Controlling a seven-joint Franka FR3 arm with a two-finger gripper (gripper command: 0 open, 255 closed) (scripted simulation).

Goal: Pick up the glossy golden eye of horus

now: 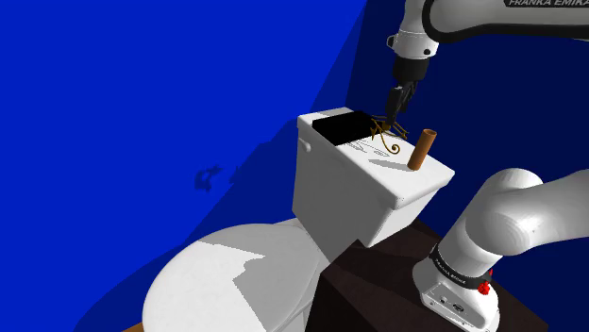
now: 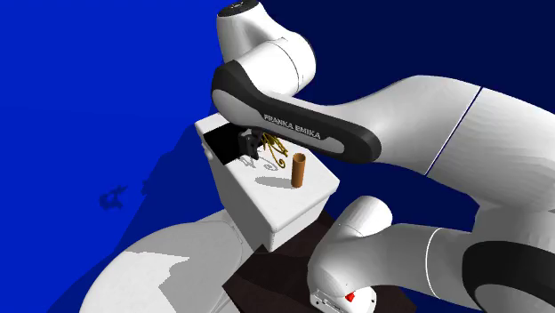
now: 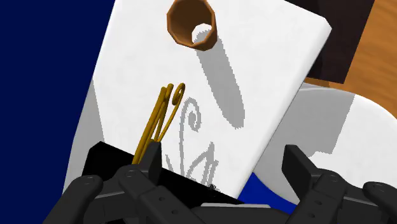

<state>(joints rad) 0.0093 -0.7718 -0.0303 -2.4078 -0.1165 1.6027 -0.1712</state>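
Atop the white tank lid [image 1: 406, 184], the golden eye of horus [image 1: 385, 134] is seen at ten o'clock of the brown tube [image 1: 422, 149] in the shoulder view. The fingers [image 3: 151, 162] are held spread above it, grasping nothing; the approach is judged in hand, with centring and closing needed.

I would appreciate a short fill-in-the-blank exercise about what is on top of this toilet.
1. The golden eye of Horus sits on the white lid of the toilet ____.
2. The hollow brown tube near it stands ____.
3. The gripper, poised by the eye, is ____, not shut.
Missing words: tank; upright; open.
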